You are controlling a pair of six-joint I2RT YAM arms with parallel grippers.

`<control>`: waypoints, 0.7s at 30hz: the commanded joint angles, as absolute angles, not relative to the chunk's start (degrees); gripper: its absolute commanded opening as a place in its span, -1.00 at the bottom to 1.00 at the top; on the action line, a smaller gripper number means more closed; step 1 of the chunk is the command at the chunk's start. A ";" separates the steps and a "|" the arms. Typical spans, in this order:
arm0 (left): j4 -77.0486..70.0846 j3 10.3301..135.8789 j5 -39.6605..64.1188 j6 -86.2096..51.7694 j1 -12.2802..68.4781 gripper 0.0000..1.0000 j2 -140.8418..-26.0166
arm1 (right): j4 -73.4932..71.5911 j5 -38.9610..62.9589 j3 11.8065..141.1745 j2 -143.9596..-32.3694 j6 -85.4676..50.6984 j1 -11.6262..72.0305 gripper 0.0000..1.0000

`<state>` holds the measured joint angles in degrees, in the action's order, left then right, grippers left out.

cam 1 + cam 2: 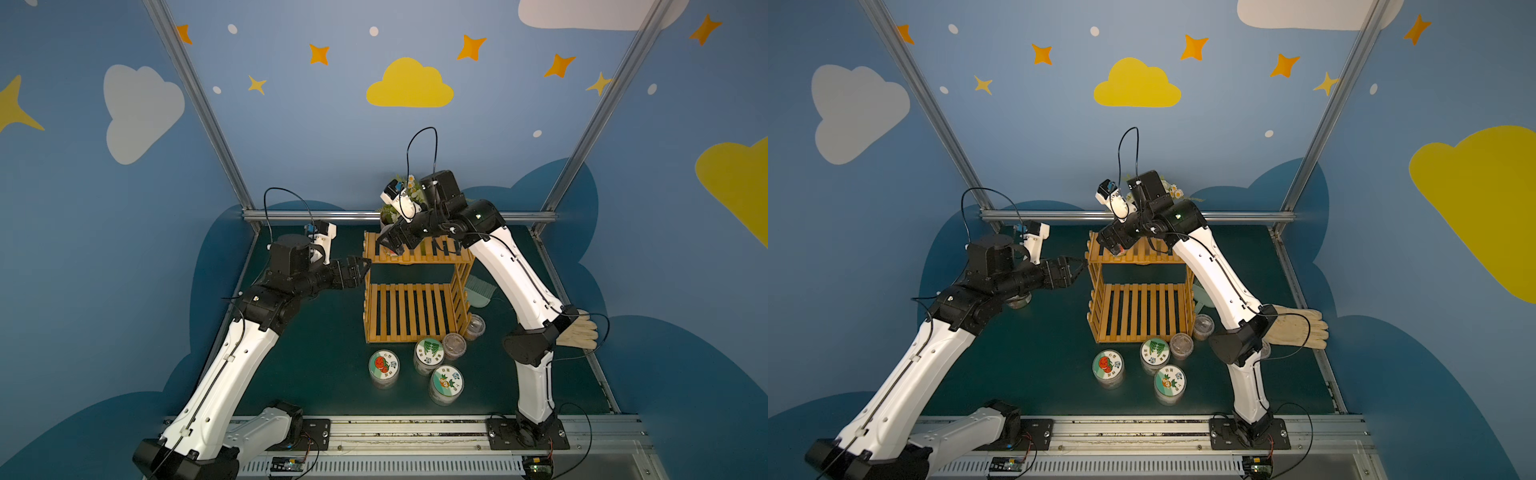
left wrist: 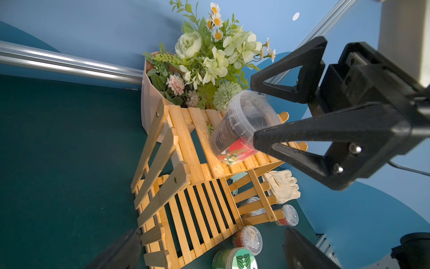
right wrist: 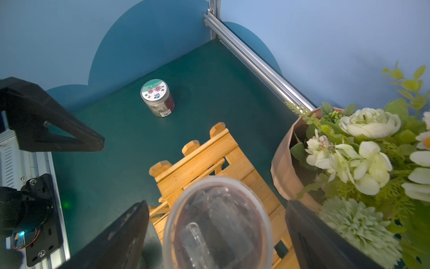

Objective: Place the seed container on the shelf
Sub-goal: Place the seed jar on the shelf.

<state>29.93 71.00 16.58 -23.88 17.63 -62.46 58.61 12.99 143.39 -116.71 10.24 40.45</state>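
Note:
The shelf (image 1: 409, 311) (image 1: 1142, 311), a two-tier rack of orange-yellow slats, stands mid-table. The seed container (image 2: 242, 125), a clear tub with a clear lid and a red label, has its base on the top tier's slats (image 2: 197, 144). My right gripper (image 1: 390, 245) (image 2: 253, 109) is open around it, and the right wrist view shows a gap on each side of the lid (image 3: 218, 223). I cannot tell whether the tub stands fully upright. My left gripper (image 1: 365, 266) (image 2: 214, 230) is open and empty, just off the shelf's upper left side.
A pot of artificial flowers (image 1: 399, 199) (image 3: 286, 167) stands right behind the shelf. Several jars (image 1: 429, 351) and clear-lidded tubs (image 1: 454, 344) sit before its front right corner. A glove (image 1: 579, 330) and a green brush (image 1: 478, 291) lie right; another jar (image 3: 158, 97) stands left.

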 commanded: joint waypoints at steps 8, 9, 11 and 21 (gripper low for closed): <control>28.76 71.11 18.27 -23.91 17.38 1.00 -62.61 | 61.35 18.72 144.24 -117.22 10.51 39.22 0.96; 28.74 71.10 18.28 -23.88 17.40 1.00 -62.67 | 61.58 18.80 144.23 -117.38 10.55 39.20 0.96; 28.74 71.00 18.44 -23.91 17.40 1.00 -62.58 | 61.99 18.59 144.30 -117.72 10.46 39.27 0.96; 28.74 70.76 17.80 -23.99 17.40 1.00 -62.05 | 60.27 13.68 144.15 -117.83 7.28 41.08 0.59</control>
